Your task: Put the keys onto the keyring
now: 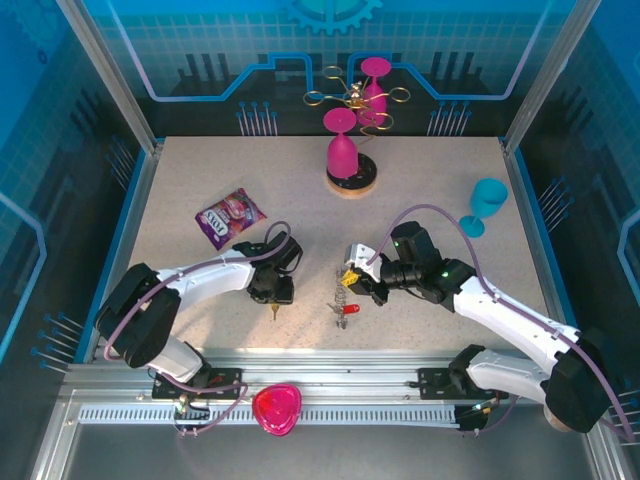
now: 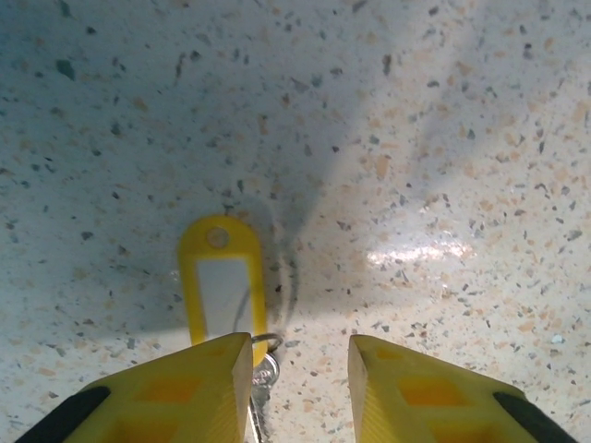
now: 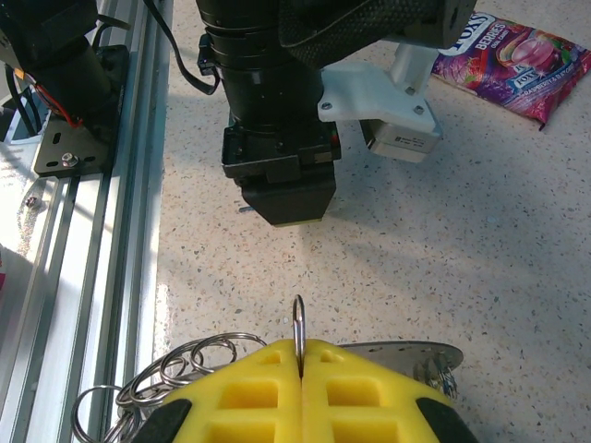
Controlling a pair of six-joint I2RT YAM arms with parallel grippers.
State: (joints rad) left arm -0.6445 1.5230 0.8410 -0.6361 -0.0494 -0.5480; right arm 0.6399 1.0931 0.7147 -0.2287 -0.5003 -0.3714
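Right pincer: shut tight on one upright wire loop of the keyring, right of table centre. Left pincer: jaws apart, low over a yellow-tagged key flat on the table, its split ring beside the left finger. Step judged: grasping this key. Advice: centre the tag between the fingers, close squarely, leave the split ring free for threading. Top view supplies a red key on the keyring's near side; right wrist view resolves the pinched loop, indistinct from above.

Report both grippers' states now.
Left gripper: open above the yellow-tagged key.
Right gripper: shut on a wire loop of the keyring.
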